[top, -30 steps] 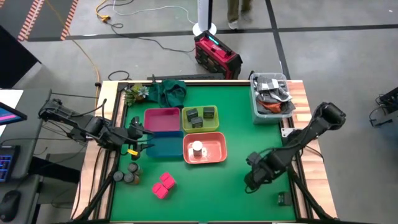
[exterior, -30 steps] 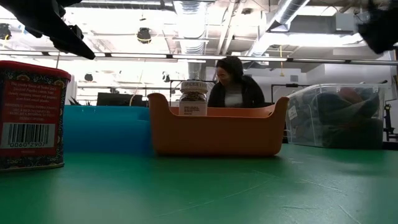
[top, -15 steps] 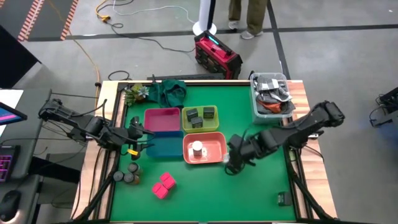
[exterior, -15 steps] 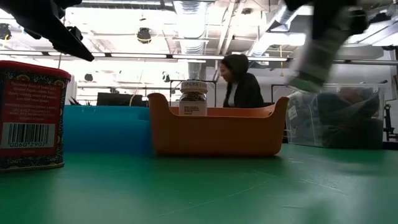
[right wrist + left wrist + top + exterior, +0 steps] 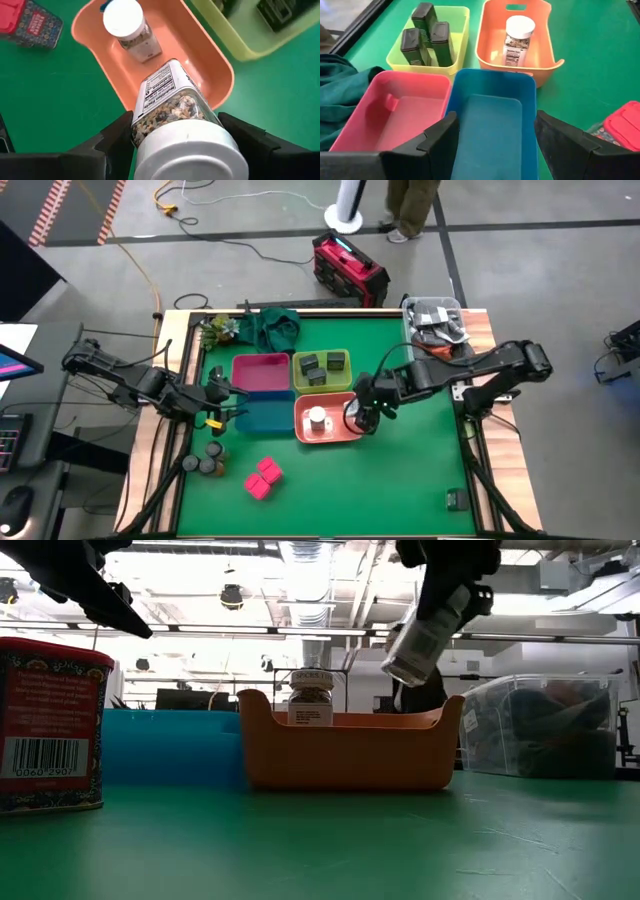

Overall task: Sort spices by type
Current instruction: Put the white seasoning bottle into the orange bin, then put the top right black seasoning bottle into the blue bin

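My right gripper (image 5: 358, 413) is shut on a white-topped square spice jar (image 5: 172, 107) and holds it above the right end of the orange bin (image 5: 345, 430). Another white-topped jar (image 5: 318, 418) stands upright in that bin. Three dark square jars (image 5: 425, 32) stand in the yellow-green bin (image 5: 345, 383). Grey round jars (image 5: 205, 462) and pink packets (image 5: 263, 477) sit on the green table at the near left. My left gripper (image 5: 492, 145) is open over the blue bin (image 5: 492, 107), with nothing between its fingers. My right gripper pinches the jar between its two fingers (image 5: 117, 140), on opposite sides of the body just below the white cap (image 5: 150, 125). The fingers slant down from the table's right. The jar is lifted clear and tilted, cap toward the wrist and bottom (image 5: 397, 665) pointing down at the orange bin.
A pink bin (image 5: 262, 368) stands beside the yellow-green one. A clear tub of clutter (image 5: 437, 330) is at the far right corner and a green cloth (image 5: 272, 325) at the far left. A red-lidded tin (image 5: 50, 725) stands near the low camera. Bare green table lies near and right.
My right gripper has carried the jar from the near right of the table up and leftward to the orange bin's right end. Its wrist has rolled on the way, and the jar now hangs tilted above the bin's rim.
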